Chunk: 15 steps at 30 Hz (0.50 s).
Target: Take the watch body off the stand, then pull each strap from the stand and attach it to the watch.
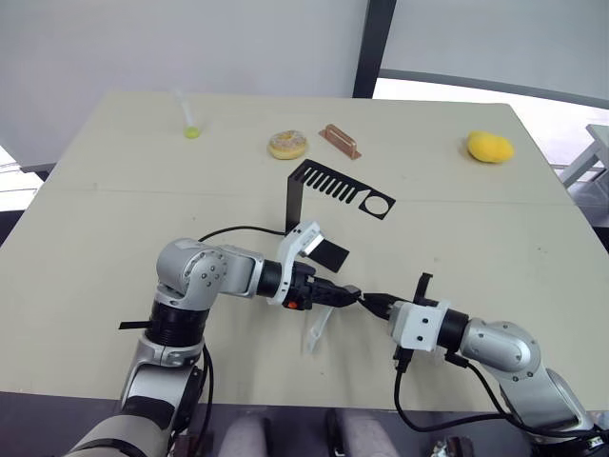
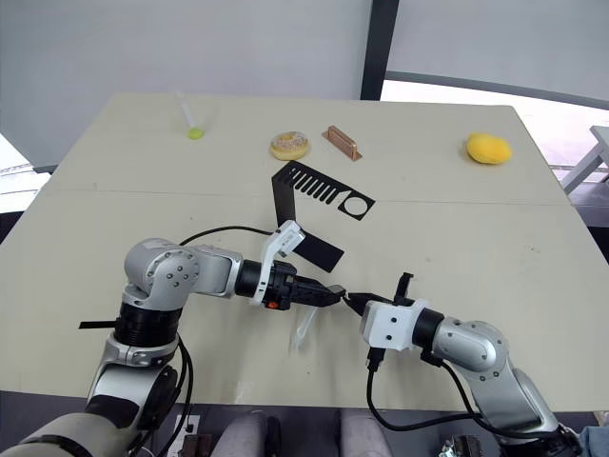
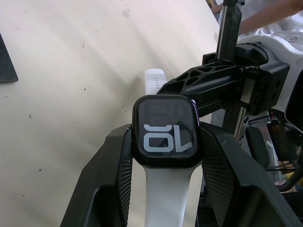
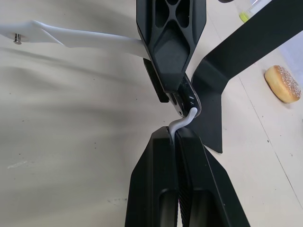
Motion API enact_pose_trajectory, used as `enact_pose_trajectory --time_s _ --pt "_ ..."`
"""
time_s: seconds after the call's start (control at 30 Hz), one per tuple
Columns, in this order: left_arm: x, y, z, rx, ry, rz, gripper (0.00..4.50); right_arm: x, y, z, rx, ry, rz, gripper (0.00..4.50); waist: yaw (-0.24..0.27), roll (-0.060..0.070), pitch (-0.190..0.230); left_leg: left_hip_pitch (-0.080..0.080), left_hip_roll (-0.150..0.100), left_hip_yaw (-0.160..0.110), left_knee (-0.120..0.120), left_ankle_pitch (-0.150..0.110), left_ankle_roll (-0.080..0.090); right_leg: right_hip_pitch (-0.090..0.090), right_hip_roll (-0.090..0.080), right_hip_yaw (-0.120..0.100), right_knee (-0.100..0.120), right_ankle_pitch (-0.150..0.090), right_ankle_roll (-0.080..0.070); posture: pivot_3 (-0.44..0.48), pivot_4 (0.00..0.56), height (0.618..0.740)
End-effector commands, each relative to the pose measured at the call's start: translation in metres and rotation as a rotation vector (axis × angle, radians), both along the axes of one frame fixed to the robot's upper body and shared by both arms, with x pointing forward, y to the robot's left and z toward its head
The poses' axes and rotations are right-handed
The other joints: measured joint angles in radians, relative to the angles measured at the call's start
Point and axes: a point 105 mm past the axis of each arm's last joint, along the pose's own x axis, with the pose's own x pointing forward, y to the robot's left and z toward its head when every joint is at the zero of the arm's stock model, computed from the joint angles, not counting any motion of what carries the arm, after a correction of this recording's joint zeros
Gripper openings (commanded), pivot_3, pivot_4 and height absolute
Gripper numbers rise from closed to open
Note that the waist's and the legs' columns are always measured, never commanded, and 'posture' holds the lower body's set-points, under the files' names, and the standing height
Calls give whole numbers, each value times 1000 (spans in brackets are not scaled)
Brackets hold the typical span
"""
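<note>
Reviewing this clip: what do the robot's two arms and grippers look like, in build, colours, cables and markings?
Both arms are rounded silver-grey metal segments with black joints. Each ends in a white wrist housing carrying a gripper of two black fingers with ribbed inner pads and cut-out lattice backs. The left gripper has a small orange-red mark on its wrist. Black cables loop from both, one trailing below the right gripper.

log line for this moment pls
left pincer: shut on watch body, one strap attached | right pincer: shut on second strap at watch | stand: bare on table
</note>
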Motion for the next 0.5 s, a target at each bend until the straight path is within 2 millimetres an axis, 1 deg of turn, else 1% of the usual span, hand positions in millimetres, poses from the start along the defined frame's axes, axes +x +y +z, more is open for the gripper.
enact_pose_trajectory --time_s 0.03,0.07,0.17,0.2,0.33,0.4,0.43,0.5 --pt "-18 -17 7 -47 -6 -125 1591 -8 17 19 73 -51 76 0 0 0 0 0 0 0 0 0 0 0 0 0 0 0 0 0 150 740" --pt "-18 -16 8 -48 -9 -122 1591 -9 16 20 89 -40 71 0 0 0 0 0 0 0 0 0 0 0 0 0 0 0 0 0 150 740" --pt "-14 -10 9 -45 -23 -108 1591 -14 10 16 73 -2 67 936 0 0 0 0 0 0 0 0 0 0 0 0 0 0 0 0 150 740" --pt "-13 -5 9 -38 -31 -102 1591 -16 4 15 58 -1 61 1310 0 0 0 0 0 0 0 0 0 0 0 0 0 0 0 0 150 740" --pt "-5 18 8 1 -60 -72 1591 -25 -17 16 44 20 32 3256 -2 0 1 0 0 0 0 0 0 0 0 0 -1 0 0 0 150 740" --pt "-3 28 17 -43 -107 -87 1591 -36 -26 19 70 50 31 4271 -1 0 1 0 0 0 -1 0 0 0 0 0 -1 0 0 0 150 740" --pt "-3 31 20 -61 -127 -96 1591 -39 -29 20 82 59 33 4450 -1 0 1 0 0 0 -1 0 0 0 0 0 -1 0 0 0 150 740" --pt "-6 38 25 -98 -178 -127 1591 -46 -33 25 127 77 29 4450 -1 1 1 0 0 0 -1 0 0 0 0 0 -1 0 0 0 150 740"
